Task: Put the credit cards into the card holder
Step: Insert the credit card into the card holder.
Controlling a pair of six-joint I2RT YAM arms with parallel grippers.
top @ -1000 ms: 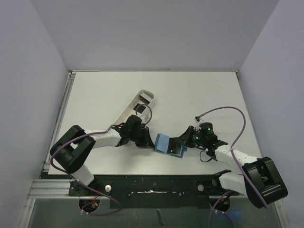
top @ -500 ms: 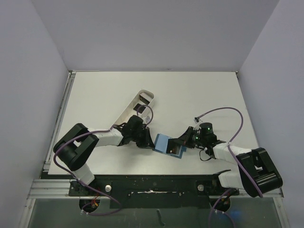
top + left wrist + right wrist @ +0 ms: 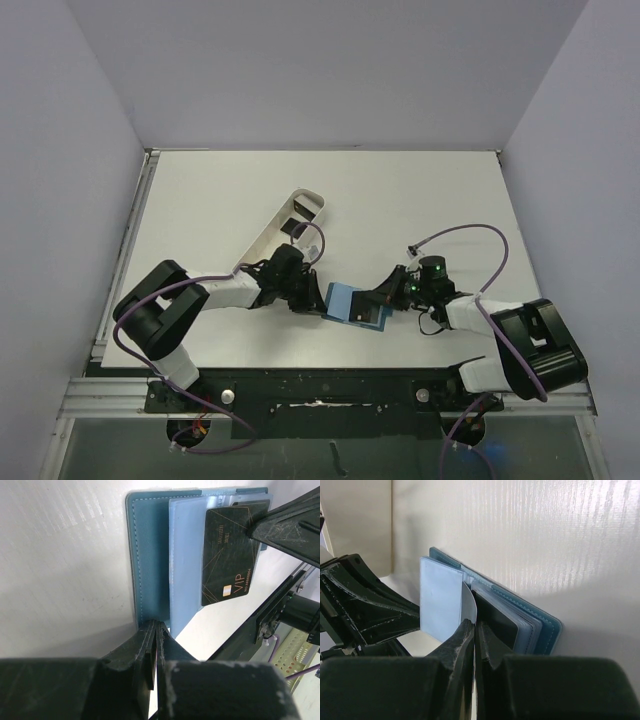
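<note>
The left pincer [image 3: 152,630] is shut tight, its two tips pinching the near stitched edge of the card holder [image 3: 150,555], with no gap showing between them. The right pincer [image 3: 472,627] is closed as well, and a thin pale pocket leaf of the holder curves up from between its tips. A black card [image 3: 495,617] sits just beside its right finger, against the clear pockets. Whether that finger also presses on the card I cannot tell

From above, the card holder [image 3: 355,305] lies opened flat on the tabletop [image 3: 420,200], near the front edge and right between the two pincers. The left pincer [image 3: 318,298] touches its left side and the right pincer [image 3: 385,300] its right side. Its long axis runs across from one pincer to the other, dipping a little toward the right arm

In the left wrist view the teal outer cover faces up nearest the left pincer. The lighter blue inside lies beyond it, and the black card [image 3: 230,555], with gold VIP lettering, lies on that inside. The card's long axis runs parallel to the cover's stitched seam, and one far corner is hidden under a right pincer finger [image 3: 290,530]

A long white tray [image 3: 275,235] lies aslant just behind the left arm, well apart from the holder, with small dark cards [image 3: 293,228] in its far end
</note>
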